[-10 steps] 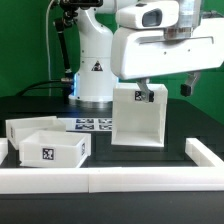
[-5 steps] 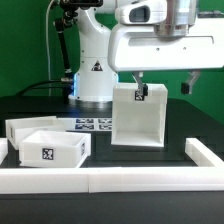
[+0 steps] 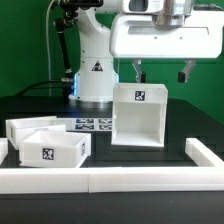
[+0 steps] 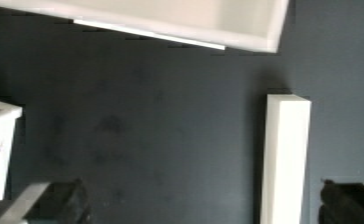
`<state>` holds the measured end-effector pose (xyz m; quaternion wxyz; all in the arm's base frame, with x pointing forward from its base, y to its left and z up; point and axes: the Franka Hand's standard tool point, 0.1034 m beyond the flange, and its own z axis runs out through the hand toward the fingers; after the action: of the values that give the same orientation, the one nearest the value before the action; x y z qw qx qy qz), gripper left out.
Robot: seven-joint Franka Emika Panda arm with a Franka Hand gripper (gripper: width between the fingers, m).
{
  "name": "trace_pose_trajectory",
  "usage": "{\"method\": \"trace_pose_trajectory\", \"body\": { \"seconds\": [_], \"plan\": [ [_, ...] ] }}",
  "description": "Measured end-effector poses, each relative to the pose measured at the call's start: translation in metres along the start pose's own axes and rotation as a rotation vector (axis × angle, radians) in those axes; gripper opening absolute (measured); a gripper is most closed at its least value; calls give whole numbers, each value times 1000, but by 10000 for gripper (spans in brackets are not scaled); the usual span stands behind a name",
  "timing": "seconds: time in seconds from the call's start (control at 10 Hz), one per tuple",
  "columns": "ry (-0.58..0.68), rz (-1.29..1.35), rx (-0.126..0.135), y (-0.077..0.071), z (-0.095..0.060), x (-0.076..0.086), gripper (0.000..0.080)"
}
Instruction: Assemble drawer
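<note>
End effector [image 3: 159,72] spread wide, empty, hovering just above tall hollow white plastic box casing [image 3: 138,118] — upright on black bench [image 3: 100,146]; two small open-top white plastic trays [image 3: 45,145] side by side toward exterior view's left; likely casing grasp next — clear casing top first; straddle casing's right wall squarely.

I anchor on the box casing [image 3: 138,118], upright on the table [image 3: 188,125]. Toward the exterior view's left of it sit two trays close together, the front tray [image 3: 50,150] nearer the camera, the rear tray [image 3: 28,127] behind it. The marker board [image 3: 92,125] lies flat between trays and casing, farther back. The robot base [image 3: 95,80] stands behind the casing, to the left. The front rail [image 3: 120,180] runs before the casing, the side rail [image 3: 205,155] lies to its right, and the gripper [image 3: 160,72] hangs above it.
</note>
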<state>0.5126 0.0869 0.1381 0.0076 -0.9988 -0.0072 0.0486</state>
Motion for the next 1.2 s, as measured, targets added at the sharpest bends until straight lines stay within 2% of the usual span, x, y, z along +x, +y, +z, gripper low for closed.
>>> {"method": "trace_pose_trajectory", "body": {
  "seconds": [0.3,0.4,0.7,0.8,1.2],
  "plan": [
    [-3,13,2,1,1,-2,650],
    [-8,37,4,2,1,-8,650],
    [-6,104,-4,-4,3,-43,650],
    [-9,117,4,-5,8,-52,650],
    [-14,128,3,-25,34,-77,650]
  ]
}}
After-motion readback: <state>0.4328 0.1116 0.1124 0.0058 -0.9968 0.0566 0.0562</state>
